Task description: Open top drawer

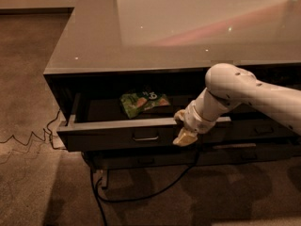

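Note:
The top drawer (108, 136) is a wide dark grey drawer under the glossy countertop. It stands pulled partly out, and its small bar handle (146, 138) sits at the middle of the front panel. A green snack bag (143, 101) lies inside on the drawer floor. My gripper (183, 127), tan-tipped on a white arm (235, 91) that comes in from the right, is at the top edge of the drawer front, just right of the handle.
Shallower dark drawers (141, 160) sit below, and a neighbouring stack (263, 131) lies behind my arm on the right. A black cable (141, 194) loops over the carpet in front. A thin cord (28, 138) trails on the floor at the left.

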Controlling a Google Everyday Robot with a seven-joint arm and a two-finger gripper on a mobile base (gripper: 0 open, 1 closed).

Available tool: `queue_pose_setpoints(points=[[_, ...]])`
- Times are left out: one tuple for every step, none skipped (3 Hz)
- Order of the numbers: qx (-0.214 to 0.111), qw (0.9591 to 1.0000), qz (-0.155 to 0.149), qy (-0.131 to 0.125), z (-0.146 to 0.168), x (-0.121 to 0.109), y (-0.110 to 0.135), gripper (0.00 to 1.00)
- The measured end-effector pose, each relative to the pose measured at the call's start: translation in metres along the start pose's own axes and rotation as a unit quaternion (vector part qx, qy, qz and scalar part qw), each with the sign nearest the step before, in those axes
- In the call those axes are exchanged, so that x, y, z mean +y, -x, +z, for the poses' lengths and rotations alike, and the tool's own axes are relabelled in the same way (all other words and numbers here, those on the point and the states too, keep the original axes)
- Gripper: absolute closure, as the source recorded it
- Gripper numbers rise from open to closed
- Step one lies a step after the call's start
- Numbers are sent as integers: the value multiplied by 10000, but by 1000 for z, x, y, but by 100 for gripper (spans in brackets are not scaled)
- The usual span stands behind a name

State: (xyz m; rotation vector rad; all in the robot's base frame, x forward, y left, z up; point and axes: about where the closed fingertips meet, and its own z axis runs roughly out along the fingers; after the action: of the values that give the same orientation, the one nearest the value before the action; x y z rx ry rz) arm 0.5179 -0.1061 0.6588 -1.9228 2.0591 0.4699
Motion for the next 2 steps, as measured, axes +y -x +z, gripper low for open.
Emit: queue_pose_setpoints(points=[[0,10000,0,0,-8,0,4,88],[0,10000,0,-1,-16,1,7,100]])
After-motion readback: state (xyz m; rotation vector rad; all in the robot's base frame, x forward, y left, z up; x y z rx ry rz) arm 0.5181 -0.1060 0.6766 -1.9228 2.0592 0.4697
